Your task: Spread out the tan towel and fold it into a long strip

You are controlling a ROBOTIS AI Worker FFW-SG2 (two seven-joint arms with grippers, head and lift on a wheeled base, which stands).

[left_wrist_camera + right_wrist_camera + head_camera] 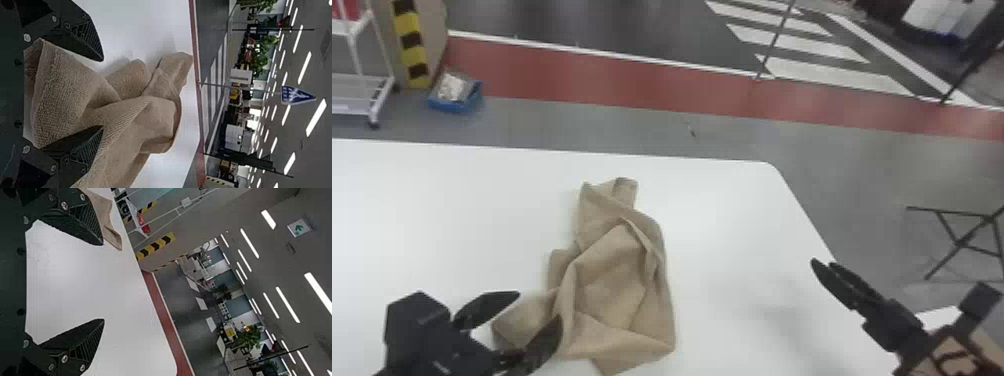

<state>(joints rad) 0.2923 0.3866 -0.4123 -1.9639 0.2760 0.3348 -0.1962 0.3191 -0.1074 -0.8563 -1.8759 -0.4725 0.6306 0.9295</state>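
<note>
The tan towel [612, 280] lies crumpled in a heap on the white table, longer from front to back than across. At its front left corner is my left gripper [524, 317], open, one finger left of the cloth and the other over it. In the left wrist view a raised fold of the towel [66, 94] stands between the parted fingers of the left gripper [102, 93], not clamped. My right gripper [824, 265] is over the table's right edge, apart from the towel. The right wrist view has the right gripper [103, 282] open with nothing between its fingers, the towel [103, 213] beyond one finger.
The white table [457, 210] has its far right corner behind and to the right of the towel. On the floor beyond are a blue box [454, 95] and a white rack [362, 75] at the left, and a dark folding stand [964, 240] at the right.
</note>
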